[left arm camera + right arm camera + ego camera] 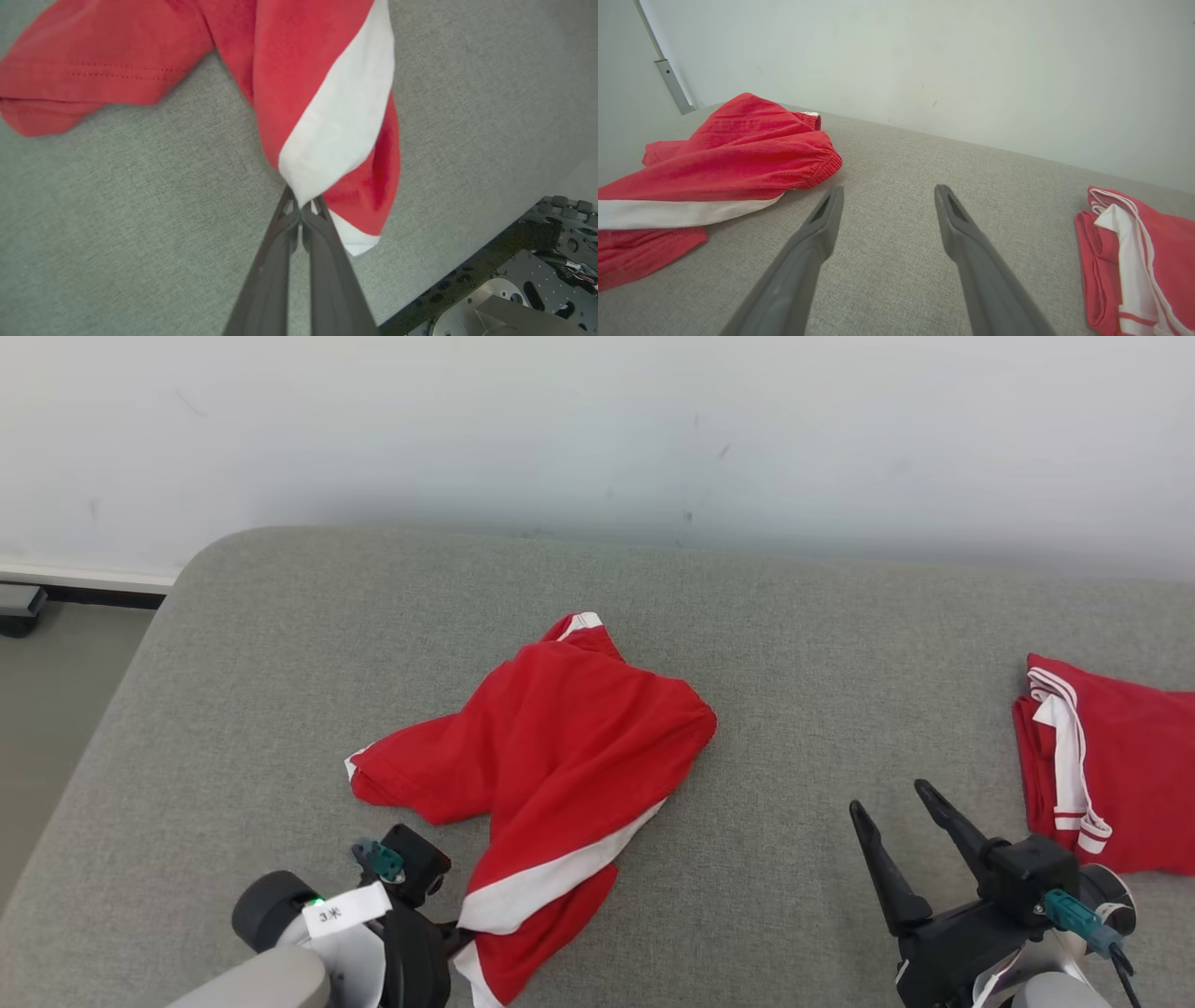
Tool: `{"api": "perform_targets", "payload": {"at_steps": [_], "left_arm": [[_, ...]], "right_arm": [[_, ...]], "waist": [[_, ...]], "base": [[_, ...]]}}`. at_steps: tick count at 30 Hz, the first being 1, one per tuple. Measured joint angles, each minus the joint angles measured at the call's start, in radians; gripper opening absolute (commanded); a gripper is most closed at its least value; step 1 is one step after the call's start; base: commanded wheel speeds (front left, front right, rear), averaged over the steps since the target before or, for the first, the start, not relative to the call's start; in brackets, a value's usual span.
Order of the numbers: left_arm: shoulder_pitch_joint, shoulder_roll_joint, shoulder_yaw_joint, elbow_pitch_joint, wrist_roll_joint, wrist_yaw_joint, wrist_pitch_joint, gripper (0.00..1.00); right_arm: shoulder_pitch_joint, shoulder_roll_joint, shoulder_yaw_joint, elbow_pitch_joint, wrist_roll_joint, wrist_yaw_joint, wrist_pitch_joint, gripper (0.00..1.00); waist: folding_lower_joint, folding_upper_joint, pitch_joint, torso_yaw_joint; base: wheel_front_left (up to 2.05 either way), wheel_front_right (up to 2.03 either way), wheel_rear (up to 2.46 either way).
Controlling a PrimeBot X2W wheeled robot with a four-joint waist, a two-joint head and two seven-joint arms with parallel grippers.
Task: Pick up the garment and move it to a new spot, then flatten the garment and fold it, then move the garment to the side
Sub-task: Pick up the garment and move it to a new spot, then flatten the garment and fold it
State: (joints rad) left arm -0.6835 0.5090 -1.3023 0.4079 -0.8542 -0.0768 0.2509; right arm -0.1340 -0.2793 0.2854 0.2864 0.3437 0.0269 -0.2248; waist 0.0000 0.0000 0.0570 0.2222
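While the left fingers (280,242) are clamped on the white-striped corner of the red garment (560,737), most of it lies crumpled mid-bench (280,644), trailing toward 7 o'clock. Flattening, folding and setting aside look undone. Low at 5 o'clock, the right fingers (878,859) stand apart, empty, pointing toward 12. Another red garment (1111,775) lies at 3 o'clock.

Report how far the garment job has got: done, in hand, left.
Done: the left gripper is shut on the garment at its white stripe. In hand: the pick-up; most of the cloth lies crumpled on the grey surface. Left: moving, flattening, folding, setting aside. The right gripper hangs open and free.
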Motion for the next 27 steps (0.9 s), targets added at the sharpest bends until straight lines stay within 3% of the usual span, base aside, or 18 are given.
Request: {"api": "perform_targets", "payload": {"at_steps": [1, 2, 3, 12, 18, 27], "left_arm": [[0.005, -0.008, -0.001, 0.002, 0.000, 0.003, -0.003, 0.00], [0.006, -0.013, 0.000, 0.002, 0.000, 0.007, -0.010, 0.36], [0.006, -0.017, 0.003, 0.002, 0.000, 0.009, -0.021, 0.98], [0.036, -0.065, 0.038, -0.030, -0.028, 0.044, -0.113, 1.00], [0.079, -0.062, 0.066, -0.081, -0.032, 0.088, -0.179, 1.00], [0.088, -0.079, 0.098, -0.162, -0.026, 0.130, -0.259, 1.00]], "right_arm": [[0.000, 0.002, 0.004, 0.004, 0.000, 0.001, 0.000, 1.00], [0.000, 0.004, 0.006, 0.006, 0.000, 0.007, 0.000, 1.00], [0.000, 0.006, 0.007, 0.008, 0.000, 0.009, 0.000, 1.00], [0.001, 0.012, 0.006, 0.039, 0.012, 0.017, 0.000, 1.00], [-0.003, 0.014, 0.018, 0.045, 0.017, 0.026, 0.001, 1.00], [-0.132, 0.040, 0.050, 0.148, 0.017, 0.045, 0.050, 1.00]], "waist": [[0.0000, 0.0000, -0.003, 0.000], [0.0000, 0.0000, -0.006, 0.000], [-0.0001, 0.0000, -0.009, 0.001], [0.0000, 0.0000, -0.036, 0.027], [-0.0001, 0.0000, -0.047, 0.052], [0.0001, 0.0000, -0.035, 0.075]], "base": [[0.00, 0.00, 0.00], [0.00, 0.00, 0.00], [0.00, 0.00, 0.00], [0.00, 0.00, 0.00], [0.00, 0.00, 0.00], [0.00, 0.00, 0.00]]}}
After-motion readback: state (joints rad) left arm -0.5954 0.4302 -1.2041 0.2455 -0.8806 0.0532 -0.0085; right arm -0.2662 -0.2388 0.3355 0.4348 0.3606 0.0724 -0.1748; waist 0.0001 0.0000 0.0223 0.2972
